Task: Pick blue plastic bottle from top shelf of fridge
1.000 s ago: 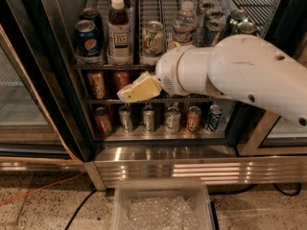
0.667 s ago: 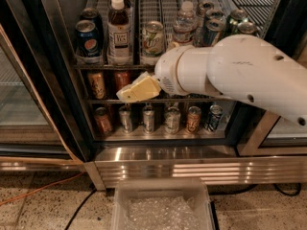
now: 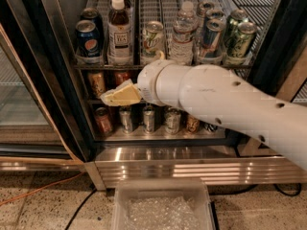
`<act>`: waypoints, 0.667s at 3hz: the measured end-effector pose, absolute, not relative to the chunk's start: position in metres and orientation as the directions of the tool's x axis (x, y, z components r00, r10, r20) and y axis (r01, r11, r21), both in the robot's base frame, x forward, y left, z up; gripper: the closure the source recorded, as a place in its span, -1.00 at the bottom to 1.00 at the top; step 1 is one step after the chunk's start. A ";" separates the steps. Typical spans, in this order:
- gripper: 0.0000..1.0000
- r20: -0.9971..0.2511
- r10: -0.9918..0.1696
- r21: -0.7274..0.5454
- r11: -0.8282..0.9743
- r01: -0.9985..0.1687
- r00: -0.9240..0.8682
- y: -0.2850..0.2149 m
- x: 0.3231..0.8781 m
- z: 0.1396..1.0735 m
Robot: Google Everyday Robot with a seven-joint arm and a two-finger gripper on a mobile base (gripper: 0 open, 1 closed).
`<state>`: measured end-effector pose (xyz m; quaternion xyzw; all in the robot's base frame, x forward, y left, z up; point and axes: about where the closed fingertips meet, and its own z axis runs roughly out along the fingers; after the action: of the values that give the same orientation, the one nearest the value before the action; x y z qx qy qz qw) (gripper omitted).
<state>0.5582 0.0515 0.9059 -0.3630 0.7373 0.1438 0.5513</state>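
The tea bottle (image 3: 120, 32), tall with dark brown liquid, a white cap and a pale "TEA" label, stands upright at the front of the top shelf (image 3: 163, 65) of the fridge (image 3: 192, 166), second lane from the left. My gripper (image 3: 116, 96), cream-coloured at the end of a thick white arm, points left in front of the middle rack. It is below the bottle, apart from it, and holds nothing.
Blue Pepsi cans (image 3: 88, 40) stand left of the bottle, with a can (image 3: 152, 38), a clear water bottle (image 3: 183, 37) and green cans (image 3: 237, 37) to its right. Lower racks hold several cans. A clear plastic bin (image 3: 163, 205) sits on the floor below. The glass door (image 3: 24, 104) is open at left.
My gripper and wrist have moved left and slightly down in front of the middle rack. The bottles and cans have not moved.
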 end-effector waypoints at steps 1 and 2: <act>-1.00 -0.943 -0.311 -0.167 0.749 -0.642 -0.118 0.063 0.567 0.899; -1.00 -0.966 -0.238 -0.141 0.806 -0.575 -0.097 0.069 0.580 0.902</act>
<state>0.5800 0.0690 0.9020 -0.2792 0.7277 0.1377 0.6112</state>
